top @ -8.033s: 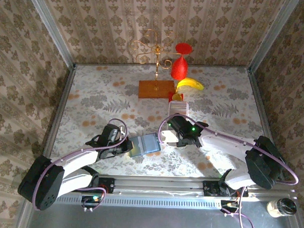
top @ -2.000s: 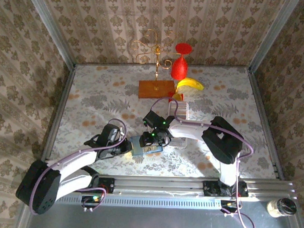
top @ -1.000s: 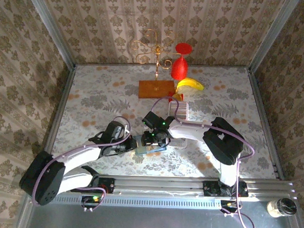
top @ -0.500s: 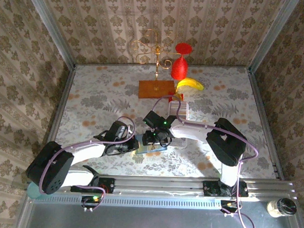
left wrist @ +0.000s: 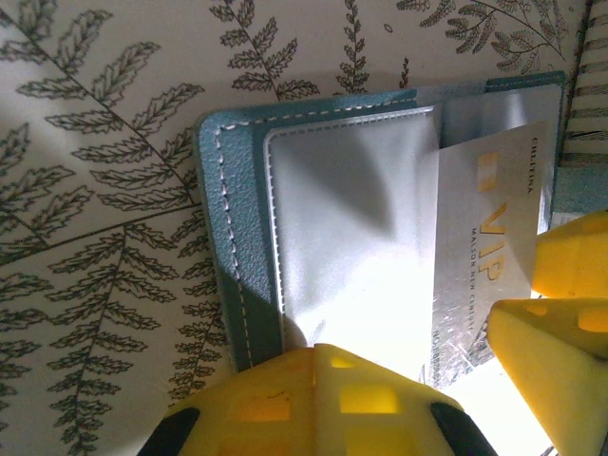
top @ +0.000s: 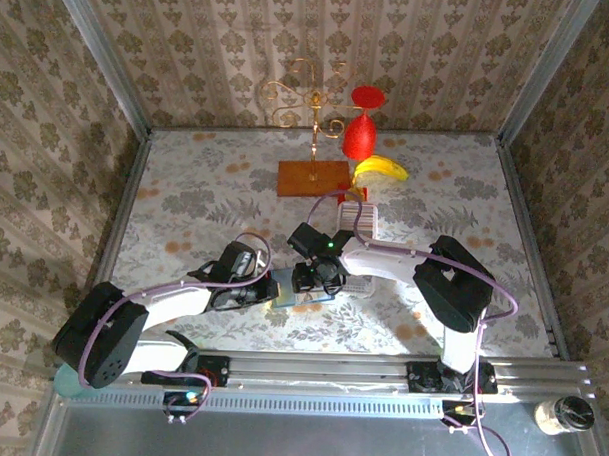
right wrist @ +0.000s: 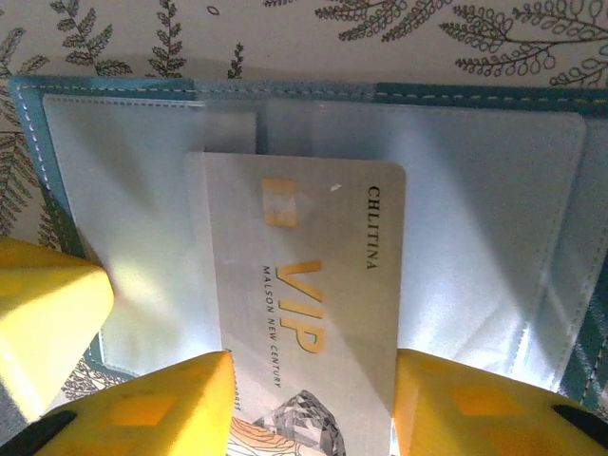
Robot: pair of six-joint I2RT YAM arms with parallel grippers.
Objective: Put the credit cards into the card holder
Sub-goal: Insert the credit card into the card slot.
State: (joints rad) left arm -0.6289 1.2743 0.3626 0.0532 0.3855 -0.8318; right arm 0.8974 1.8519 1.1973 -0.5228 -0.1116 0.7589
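While I watch from above, the left gripper (top: 263, 290) sits clenched at nine o'clock of the card holder (top: 300, 296), its yellow tip pressing the teal edge. The holder lies open and flat near the table (top: 185, 199) front, at six o'clock of the wooden block (top: 313, 178). At twelve, my right gripper (right wrist: 309, 408) pinches a credit card (right wrist: 304, 304) by its long edges, with the far end over the clear pocket. Tucked in or not, I can't tell.
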